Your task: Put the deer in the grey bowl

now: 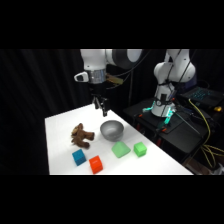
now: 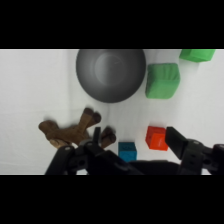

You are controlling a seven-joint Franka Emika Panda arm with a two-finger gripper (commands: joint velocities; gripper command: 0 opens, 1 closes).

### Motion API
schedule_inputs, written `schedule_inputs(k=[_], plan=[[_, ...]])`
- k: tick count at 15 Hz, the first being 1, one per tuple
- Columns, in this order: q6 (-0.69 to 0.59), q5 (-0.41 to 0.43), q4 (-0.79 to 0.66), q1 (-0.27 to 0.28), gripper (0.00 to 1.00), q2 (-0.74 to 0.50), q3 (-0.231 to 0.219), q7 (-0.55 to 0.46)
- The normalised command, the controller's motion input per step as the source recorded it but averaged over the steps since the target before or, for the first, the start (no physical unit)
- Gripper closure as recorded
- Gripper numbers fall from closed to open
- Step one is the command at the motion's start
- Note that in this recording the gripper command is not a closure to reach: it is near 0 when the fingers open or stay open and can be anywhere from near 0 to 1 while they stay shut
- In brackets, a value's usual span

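White worktop (image 1: pixel 60 125) under dark backdrop. Gripper (image 1: pixel 101 108) aloft, wide open, empty. Deer (image 1: pixel 81 135) below, grey bowl (image 1: pixel 111 130) beside. Descend centred over torso, avoid limbs.

**How your robot looks**

You see a white arm (image 1: pixel 107 56) with rounded glossy shells and grey joint rings. Its gripper (image 1: pixel 101 107) is black, with a dark linkage. The base (image 1: pixel 165 97) carries a teal glow and black cables.
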Motion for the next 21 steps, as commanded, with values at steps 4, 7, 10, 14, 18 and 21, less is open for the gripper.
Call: schedule_inputs(k=[4, 7, 10, 14, 18, 21], plan=[[0.0, 0.011, 0.13, -0.049, 0.0, 0.08, 0.045, 0.02], [0.13, -0.027, 0.48, -0.071, 0.0, 0.37, 0.0, 0.19], [0.15, -0.041, 0.55, -0.098, 0.0, 0.45, -0.063, 0.24], [0.06, 0.047, 0.5, -0.103, 0.0, 0.39, -0.04, 0.06], [0.03, 0.156, 0.3, -0.173, 0.0, 0.22, 0.109, -0.6], [-0.01, 0.131, 0.32, -0.218, 0.0, 0.21, 0.131, -0.76]])
